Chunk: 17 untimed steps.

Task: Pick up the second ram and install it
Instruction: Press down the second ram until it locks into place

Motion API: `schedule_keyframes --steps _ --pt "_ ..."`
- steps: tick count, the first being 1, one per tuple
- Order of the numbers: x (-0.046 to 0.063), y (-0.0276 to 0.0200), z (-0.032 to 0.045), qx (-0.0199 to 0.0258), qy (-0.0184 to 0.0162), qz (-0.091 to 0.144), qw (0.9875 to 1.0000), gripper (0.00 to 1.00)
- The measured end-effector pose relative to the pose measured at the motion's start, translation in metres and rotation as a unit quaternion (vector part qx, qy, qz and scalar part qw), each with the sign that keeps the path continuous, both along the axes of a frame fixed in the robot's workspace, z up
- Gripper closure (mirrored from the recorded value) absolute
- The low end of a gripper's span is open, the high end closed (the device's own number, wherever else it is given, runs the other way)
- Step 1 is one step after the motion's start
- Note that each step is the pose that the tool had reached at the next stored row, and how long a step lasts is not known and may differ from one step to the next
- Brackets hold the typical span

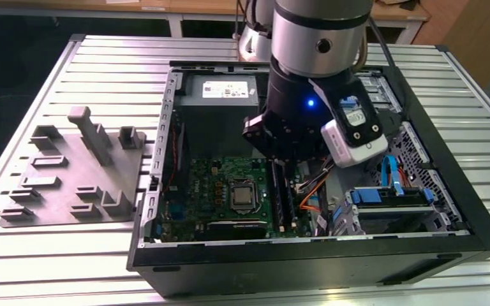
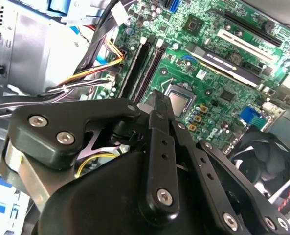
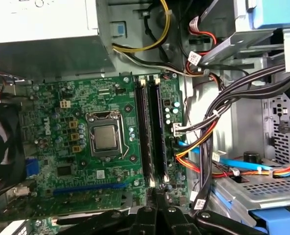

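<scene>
The pincer [image 2: 157, 105], its black fingers [image 3: 157, 215] pressed together with nothing between them, hangs inside the open computer case [image 1: 313, 255] on the slatted surface [image 1: 58, 255], just over the two memory slots [image 3: 149, 132] where the second ram [image 3: 155, 132] sits seated beside the processor [image 3: 105, 137].

cable bundle [image 3: 208, 132] crowding slot rails [image 3: 151, 132], processor [image 3: 105, 137] side open
</scene>
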<state>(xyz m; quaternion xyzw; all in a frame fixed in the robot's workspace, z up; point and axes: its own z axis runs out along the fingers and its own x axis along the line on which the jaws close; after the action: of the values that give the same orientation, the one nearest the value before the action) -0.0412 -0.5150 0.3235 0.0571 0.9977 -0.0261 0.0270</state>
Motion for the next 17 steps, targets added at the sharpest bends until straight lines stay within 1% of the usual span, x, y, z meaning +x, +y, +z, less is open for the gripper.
schedule_keyframes --steps 17 --pt "0.0 -0.0013 -0.0309 0.0001 -0.0001 0.0 1.0 0.9"
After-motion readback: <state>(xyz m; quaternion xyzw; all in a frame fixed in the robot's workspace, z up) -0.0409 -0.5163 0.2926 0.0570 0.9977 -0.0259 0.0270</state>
